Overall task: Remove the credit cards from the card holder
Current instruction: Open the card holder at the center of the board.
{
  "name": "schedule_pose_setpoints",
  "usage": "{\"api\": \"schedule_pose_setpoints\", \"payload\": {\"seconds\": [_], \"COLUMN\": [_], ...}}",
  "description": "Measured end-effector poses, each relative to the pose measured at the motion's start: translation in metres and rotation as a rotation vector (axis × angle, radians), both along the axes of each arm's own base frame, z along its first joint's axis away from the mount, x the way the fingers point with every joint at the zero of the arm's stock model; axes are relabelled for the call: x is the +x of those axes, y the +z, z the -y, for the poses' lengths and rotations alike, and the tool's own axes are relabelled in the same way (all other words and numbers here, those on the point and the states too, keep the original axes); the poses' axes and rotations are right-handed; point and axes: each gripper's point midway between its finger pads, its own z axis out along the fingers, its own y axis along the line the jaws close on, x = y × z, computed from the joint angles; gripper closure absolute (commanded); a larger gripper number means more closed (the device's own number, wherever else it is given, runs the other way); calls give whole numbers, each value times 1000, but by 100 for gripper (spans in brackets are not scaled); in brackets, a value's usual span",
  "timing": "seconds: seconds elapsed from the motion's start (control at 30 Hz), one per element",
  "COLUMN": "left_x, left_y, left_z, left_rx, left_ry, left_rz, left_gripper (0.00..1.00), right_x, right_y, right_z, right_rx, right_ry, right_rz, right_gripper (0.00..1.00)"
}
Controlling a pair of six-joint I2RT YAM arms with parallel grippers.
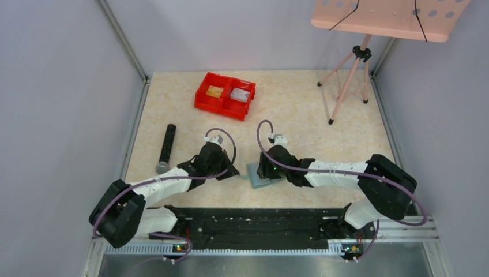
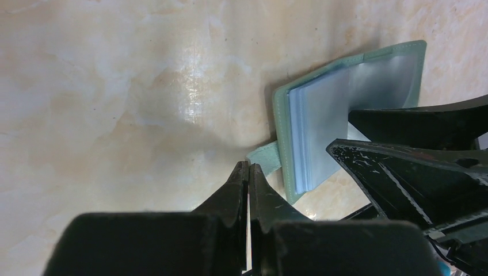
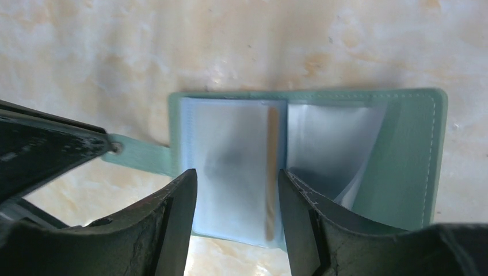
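Left pincer (image 2: 248, 169) grips card holder's (image 3: 414, 149) tab (image 3: 141, 155); right pincer (image 3: 237, 175) spread.

Left gripper (image 2: 248, 168) is pinched shut; right gripper (image 3: 237, 178) gapes open, both arms reaching inward.

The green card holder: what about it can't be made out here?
- Top view: the right gripper covers most of the card holder.
- Right wrist view: cloudy pockets hide the card count; only one gold edge shows.
- Left wrist view: right gripper's fingers block its lower right part.
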Motion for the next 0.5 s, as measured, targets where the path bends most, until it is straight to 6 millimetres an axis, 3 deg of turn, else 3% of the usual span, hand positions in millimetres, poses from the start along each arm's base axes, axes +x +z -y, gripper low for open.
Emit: {"api": "schedule_pose_setpoints", "payload": {"seconds": [0.1, 0.23, 0.5], "left_x": [-2, -2, -1], "left_y": [-2, -2, -2], "left_z": [-1, -1, -2], "left_rx": [7, 8, 10], "left_ry": [1, 1, 4], "left_rz": [-9, -10, -9], "left_gripper": [100, 100, 100], "right_x": [-6, -6, -5], "right_y": [-12, -10, -9], "right_z": [9, 4, 2], "right_rx": [-24, 2, 17], "right_ry": [9, 36, 58], "right_rz": [-12, 7, 26], "right_gripper": [36, 31, 30]}}
